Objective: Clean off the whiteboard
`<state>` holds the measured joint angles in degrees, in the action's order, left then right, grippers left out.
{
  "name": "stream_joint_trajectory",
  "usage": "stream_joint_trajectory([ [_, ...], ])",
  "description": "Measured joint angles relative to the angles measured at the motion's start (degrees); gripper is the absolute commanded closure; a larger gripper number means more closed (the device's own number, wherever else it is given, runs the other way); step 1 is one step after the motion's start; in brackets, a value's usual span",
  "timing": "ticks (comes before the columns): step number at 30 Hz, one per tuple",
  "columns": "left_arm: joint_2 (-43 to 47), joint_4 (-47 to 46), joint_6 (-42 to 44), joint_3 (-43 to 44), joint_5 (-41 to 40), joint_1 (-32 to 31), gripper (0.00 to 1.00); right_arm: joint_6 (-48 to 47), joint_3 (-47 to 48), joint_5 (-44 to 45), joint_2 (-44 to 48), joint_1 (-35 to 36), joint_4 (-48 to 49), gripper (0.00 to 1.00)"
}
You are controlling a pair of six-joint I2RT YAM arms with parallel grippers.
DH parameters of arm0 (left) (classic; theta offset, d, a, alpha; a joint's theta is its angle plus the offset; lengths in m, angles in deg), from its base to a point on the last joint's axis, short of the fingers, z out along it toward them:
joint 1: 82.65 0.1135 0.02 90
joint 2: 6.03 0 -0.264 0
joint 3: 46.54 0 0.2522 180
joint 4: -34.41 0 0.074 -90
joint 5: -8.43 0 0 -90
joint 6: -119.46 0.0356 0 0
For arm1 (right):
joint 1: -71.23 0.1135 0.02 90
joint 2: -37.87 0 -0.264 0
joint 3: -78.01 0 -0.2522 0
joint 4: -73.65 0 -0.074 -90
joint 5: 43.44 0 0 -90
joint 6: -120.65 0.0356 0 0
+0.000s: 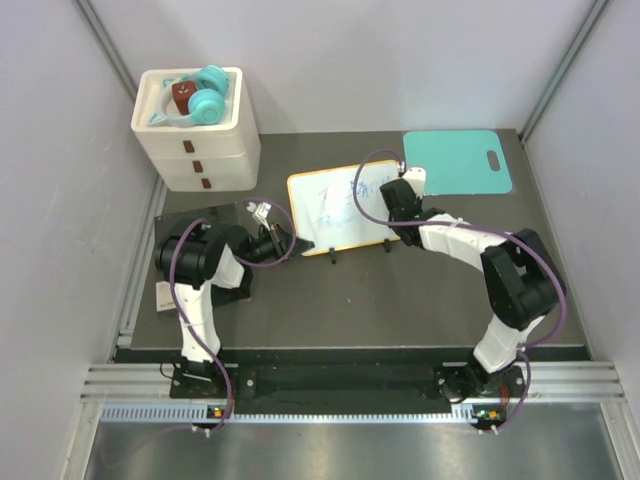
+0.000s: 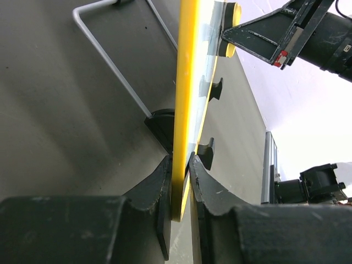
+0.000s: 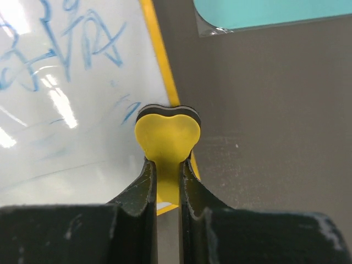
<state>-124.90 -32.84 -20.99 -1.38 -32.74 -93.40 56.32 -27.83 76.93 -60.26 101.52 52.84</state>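
Note:
The whiteboard (image 1: 335, 210), white with an orange-yellow frame and small black feet, stands on the dark table with blue scribbles across its face (image 3: 66, 60). My left gripper (image 1: 284, 241) is shut on the board's left edge. In the left wrist view that yellow frame (image 2: 186, 110) runs up between my left gripper's (image 2: 181, 179) black fingers. My right gripper (image 1: 400, 198) is shut on a yellow heart-shaped eraser (image 3: 168, 135) with a black felt layer. The eraser rests at the board's right edge, beside a faint blue smear. The left wrist view shows the eraser (image 2: 227, 25) against the board's face.
A white drawer unit (image 1: 200, 150) with teal and red items on top stands at the back left. A teal mat (image 1: 458, 162) with a handle hole lies at the back right. A black square pad (image 1: 190, 225) lies under the left arm. A grey wire loop (image 2: 110, 60) lies behind the board.

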Motion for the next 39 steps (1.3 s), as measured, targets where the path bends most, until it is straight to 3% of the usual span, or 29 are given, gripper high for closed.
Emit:
stream_joint_trajectory([
  [6,0.0,0.1,0.0,0.0,-0.3,0.2,1.0,-2.7,3.8,0.7,-3.0,4.2,-0.2,1.0],
  [15,0.0,1.0,0.5,0.0,-0.8,0.6,1.0,-7.3,7.7,-7.3,-5.8,7.9,2.1,1.0],
  [24,0.0,2.0,1.5,0.0,-1.8,0.6,1.0,-9.5,20.7,-14.2,-15.0,17.1,4.2,1.0],
  [30,0.0,2.3,1.7,0.0,-2.0,0.6,1.0,-9.7,27.5,-13.4,-20.5,22.1,3.6,1.0],
  [39,0.0,2.3,2.1,0.0,-2.1,0.2,1.0,-5.4,25.6,-8.9,-19.4,22.0,3.5,1.0],
])
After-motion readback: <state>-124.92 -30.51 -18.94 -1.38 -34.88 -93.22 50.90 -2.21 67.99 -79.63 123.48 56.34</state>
